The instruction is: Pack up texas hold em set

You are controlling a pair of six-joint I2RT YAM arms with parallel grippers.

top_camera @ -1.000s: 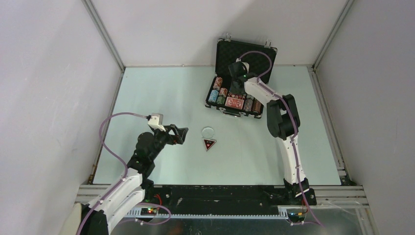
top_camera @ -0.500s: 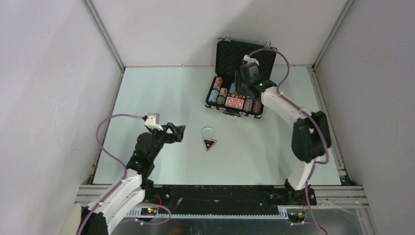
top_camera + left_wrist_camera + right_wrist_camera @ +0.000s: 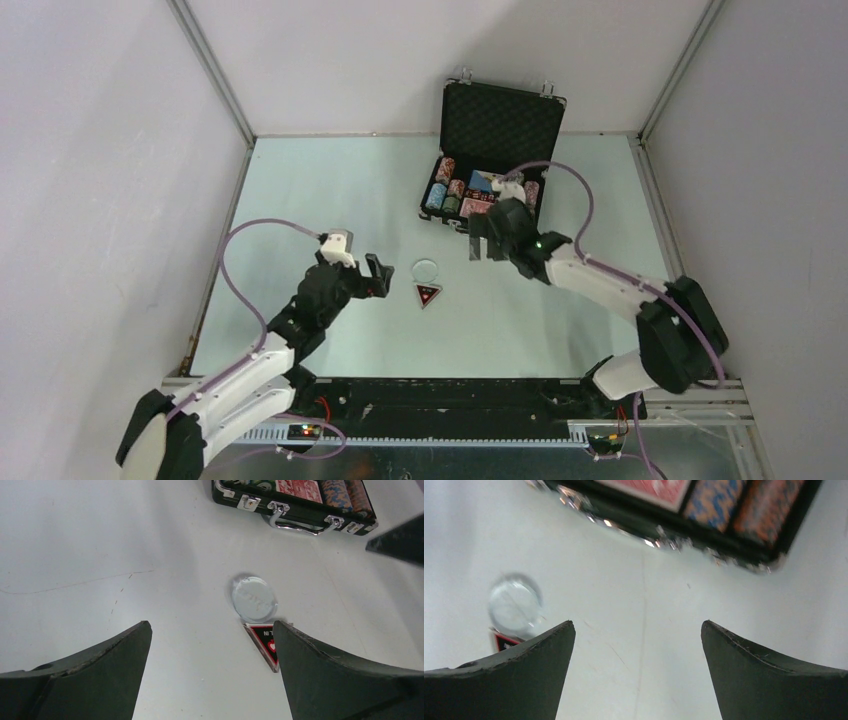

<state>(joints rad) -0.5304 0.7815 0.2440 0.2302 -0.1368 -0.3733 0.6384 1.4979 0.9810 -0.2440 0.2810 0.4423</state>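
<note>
The right gripper (image 3: 482, 246) has withdrawn from the briefcase (image 3: 500, 115), jaws now spread and empty; the left gripper (image 3: 374, 278) hangs open; the clear round token (image 3: 426, 268) and triangular token (image 3: 429, 295) lie unpacked before the briefcase.

The overhead camera looks down on the whole desk (image 3: 330, 200); both wrist cameras hover low, sharing the clear disc (image 3: 254, 598) and briefcase (image 3: 300, 512).

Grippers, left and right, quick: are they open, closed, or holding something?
Left black two-finger gripper: open, holding nothing.
Right black two-finger gripper: open, holding nothing.
</note>
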